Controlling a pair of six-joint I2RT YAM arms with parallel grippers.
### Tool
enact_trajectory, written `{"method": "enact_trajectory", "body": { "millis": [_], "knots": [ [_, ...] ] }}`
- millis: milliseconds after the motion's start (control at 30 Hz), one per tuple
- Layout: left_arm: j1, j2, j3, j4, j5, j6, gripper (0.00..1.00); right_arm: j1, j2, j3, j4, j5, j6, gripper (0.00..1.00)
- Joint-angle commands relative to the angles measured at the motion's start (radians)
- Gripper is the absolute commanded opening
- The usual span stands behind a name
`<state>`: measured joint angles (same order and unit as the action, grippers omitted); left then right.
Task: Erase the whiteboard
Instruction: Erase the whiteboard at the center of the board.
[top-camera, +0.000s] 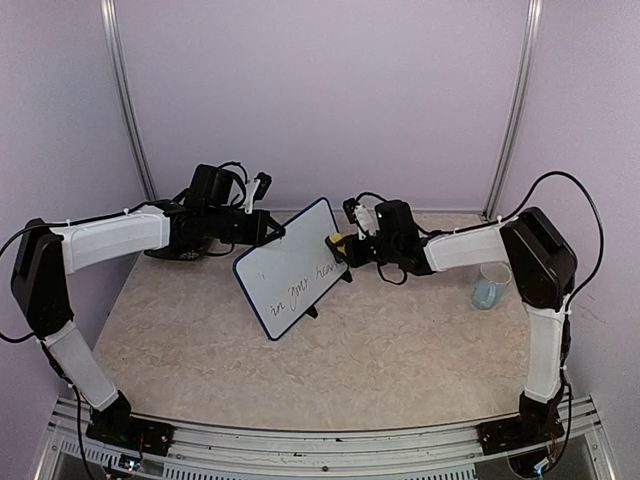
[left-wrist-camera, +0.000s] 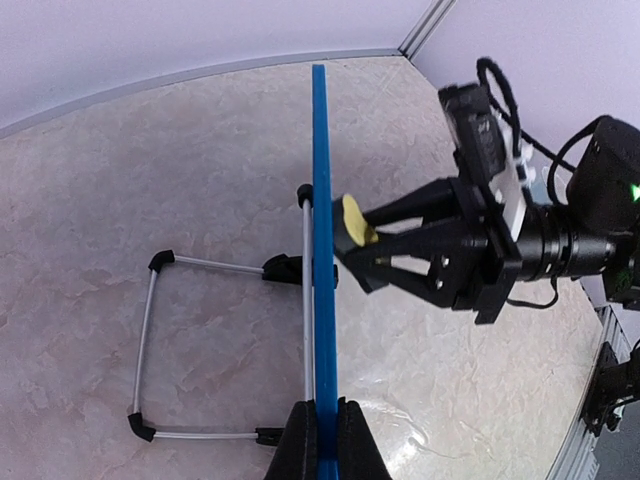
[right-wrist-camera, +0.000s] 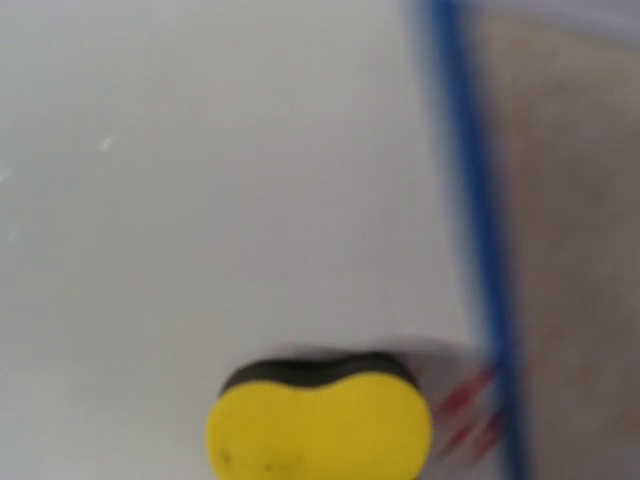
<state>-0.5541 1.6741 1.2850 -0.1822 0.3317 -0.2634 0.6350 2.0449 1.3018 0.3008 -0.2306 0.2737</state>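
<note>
Closest to the right wrist lens sits the yellow sponge (right-wrist-camera: 320, 425), its dark backing showing along the top edge. The right claw (left-wrist-camera: 360, 240) is clenched on it, one finger on each side. The sponge is low on the glossy face of the whiteboard (right-wrist-camera: 200, 150), close to the blue frame (right-wrist-camera: 470, 200). Blurred red marks (right-wrist-camera: 470, 405) lie between sponge and frame. Whether the sponge actually touches the face or hangs just off it cannot be told.

Seen from the left wrist, the frame runs edge-on up the middle of the view. The left claw (left-wrist-camera: 322, 430) is clamped shut on its near edge, a black finger on either side. Behind the board, a wire stand (left-wrist-camera: 148, 345) with black corner caps rests on the marbled bench (left-wrist-camera: 150, 180).

From above, the whiteboard stands tilted near the middle of the bench, between the two arms. Dark handwriting (top-camera: 300, 275) runs across its face. A pale blue cup (top-camera: 488, 288) stands well apart to the right, beside the right arm.
</note>
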Motion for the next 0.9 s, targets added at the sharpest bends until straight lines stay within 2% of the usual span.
{"method": "enact_trajectory", "body": {
  "millis": [0,200,367,633,867],
  "knots": [
    [-0.034,0.005,-0.018,-0.106,0.087,0.018,0.0,-0.021,0.017,0.096,-0.026,0.048,-0.023,0.0],
    [-0.035,0.004,-0.018,-0.108,0.086,0.019,0.0,-0.029,0.076,0.092,-0.046,0.009,-0.021,0.0],
    [-0.034,0.005,-0.015,-0.107,0.087,0.018,0.0,-0.015,0.083,-0.018,0.022,-0.057,0.001,0.0],
    [-0.034,0.007,-0.016,-0.107,0.089,0.017,0.0,0.004,0.046,-0.148,0.066,0.0,0.012,0.0],
    [-0.035,0.013,-0.015,-0.11,0.089,0.019,0.0,-0.019,0.028,-0.031,0.006,0.039,-0.013,0.0]
  ]
}}
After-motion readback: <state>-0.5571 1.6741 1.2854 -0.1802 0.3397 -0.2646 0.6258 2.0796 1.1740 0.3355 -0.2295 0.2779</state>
